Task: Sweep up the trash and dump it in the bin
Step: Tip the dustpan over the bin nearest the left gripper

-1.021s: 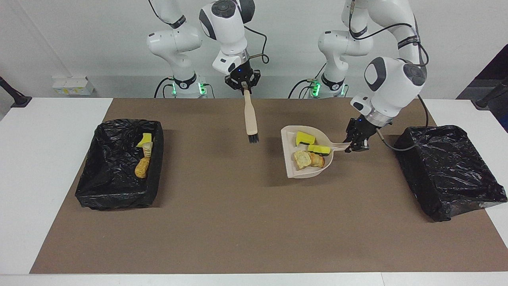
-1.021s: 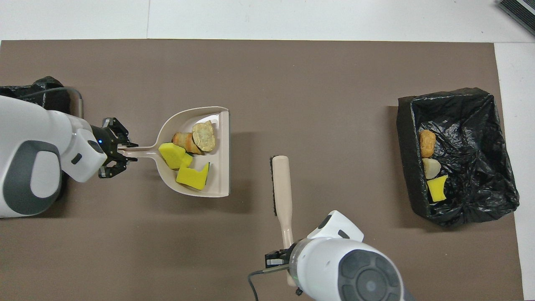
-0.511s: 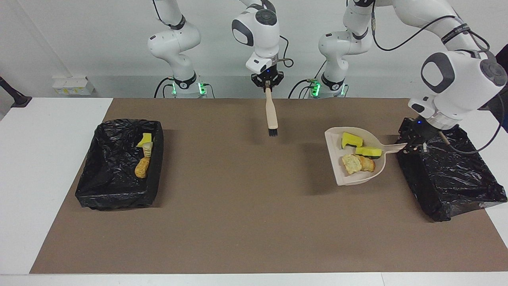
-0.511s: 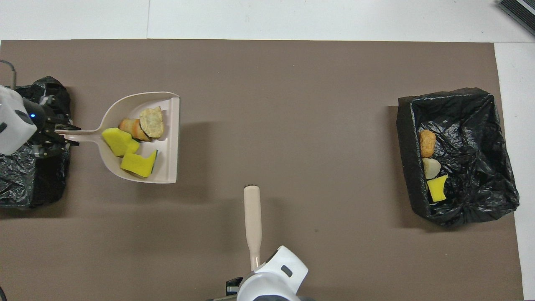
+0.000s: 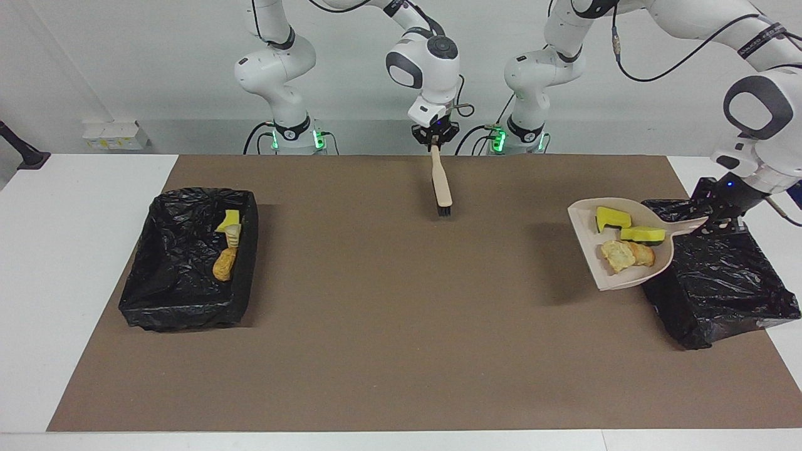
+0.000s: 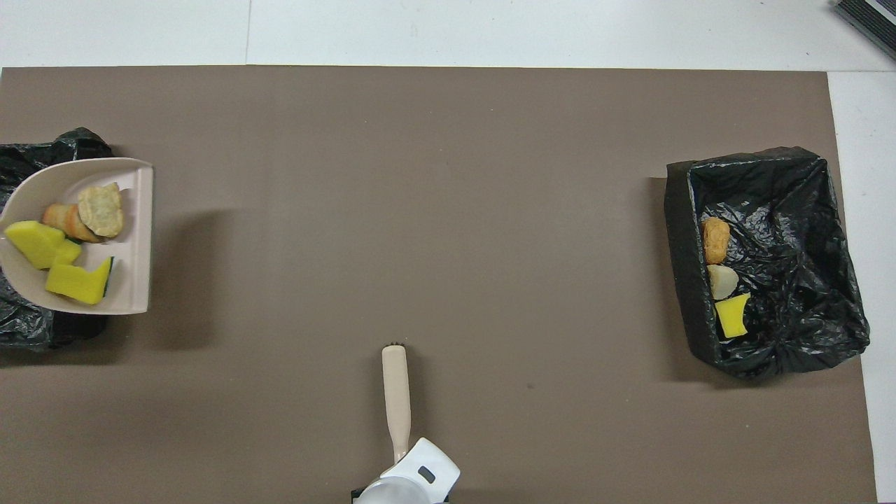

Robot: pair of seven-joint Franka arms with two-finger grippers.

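Trash lies in the dustpan whose handle the left claw pinches, over the bin.

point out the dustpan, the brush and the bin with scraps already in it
dustpan (image 5: 603, 277), facing view, bare lip
brush (image 5: 441, 181), facing view, wooden back
bin with scraps (image 5: 182, 250), facing view, bare liner floor
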